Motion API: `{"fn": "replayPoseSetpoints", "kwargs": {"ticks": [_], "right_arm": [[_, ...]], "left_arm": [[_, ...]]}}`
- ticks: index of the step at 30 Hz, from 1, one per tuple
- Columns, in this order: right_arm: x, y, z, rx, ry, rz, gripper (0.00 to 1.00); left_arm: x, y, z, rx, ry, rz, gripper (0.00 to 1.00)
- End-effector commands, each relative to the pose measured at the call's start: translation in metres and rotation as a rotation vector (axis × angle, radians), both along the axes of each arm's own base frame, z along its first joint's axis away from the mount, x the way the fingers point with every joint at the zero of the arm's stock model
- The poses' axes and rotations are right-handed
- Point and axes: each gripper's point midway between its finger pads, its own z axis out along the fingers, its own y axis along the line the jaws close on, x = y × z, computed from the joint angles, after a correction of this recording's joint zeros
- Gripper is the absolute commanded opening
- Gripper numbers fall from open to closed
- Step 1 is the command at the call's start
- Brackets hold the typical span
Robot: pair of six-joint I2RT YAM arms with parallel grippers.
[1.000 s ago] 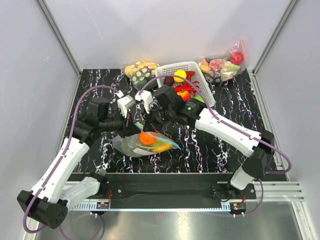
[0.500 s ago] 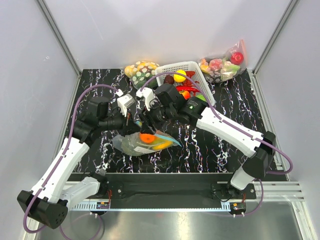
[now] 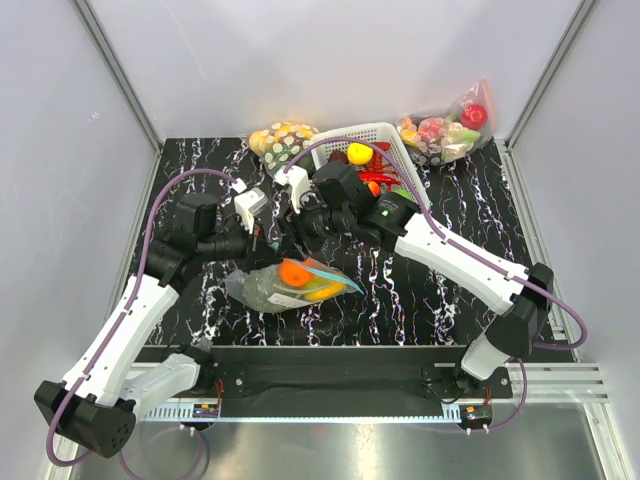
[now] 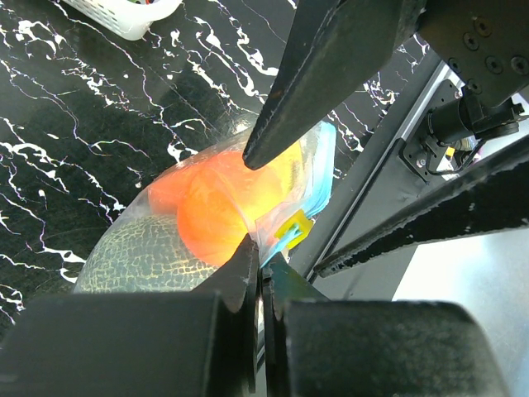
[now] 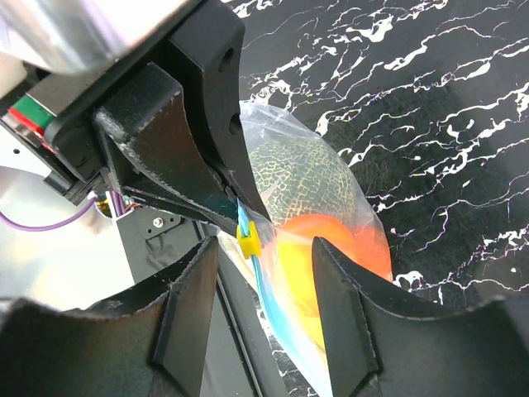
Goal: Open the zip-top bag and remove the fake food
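While the white basket (image 3: pixel 345 131) stands behind it, the zip-top bag (image 3: pixel 268 292) lies pinched at its mouth by the left gripper (image 4: pixel 259 256). Nearer the basket, the right gripper (image 5: pixel 264 246) gapes astride the zip strip (image 5: pixel 263 285); the fake food (image 3: pixel 294 273) sits inside the bag.

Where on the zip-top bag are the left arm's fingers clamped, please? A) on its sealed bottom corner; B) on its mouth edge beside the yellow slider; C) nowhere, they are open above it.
B: the left wrist view shows the left fingers shut on the edge of the zip-top bag, beside the yellow slider.
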Motion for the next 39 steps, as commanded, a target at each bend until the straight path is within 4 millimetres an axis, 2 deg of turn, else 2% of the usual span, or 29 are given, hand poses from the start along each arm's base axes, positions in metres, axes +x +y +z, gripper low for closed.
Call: {"fn": "replayPoseSetpoints", "kwargs": {"ticks": [1,8,12,13,19,26,39], "right_arm": [[0.004,0.004,0.027,0.076,-0.054,0.009,0.56],[0.007,0.009,0.026,0.078,-0.062,0.022,0.50],[0.007,0.011,0.024,0.077,-0.060,0.036,0.43],[0.007,0.012,0.023,0.074,-0.059,0.037,0.36],[0.003,0.011,0.016,0.052,-0.033,0.048,0.29],[-0.001,0.007,0.006,0.031,0.001,0.047,0.14],[-0.004,-0.004,-0.002,-0.017,0.007,0.030,0.08]], "left_arm": [[0.004,-0.007,0.023,-0.054,-0.091,-0.040,0.00],[0.005,-0.007,0.024,-0.051,-0.093,-0.040,0.00],[0.006,-0.007,0.024,-0.050,-0.092,-0.037,0.00],[0.006,-0.008,0.025,-0.051,-0.094,-0.038,0.00],[0.011,-0.006,0.026,-0.046,-0.100,-0.010,0.00],[0.022,-0.011,0.040,-0.102,-0.106,0.040,0.00],[0.048,-0.006,0.044,-0.091,-0.106,0.160,0.00]]}}
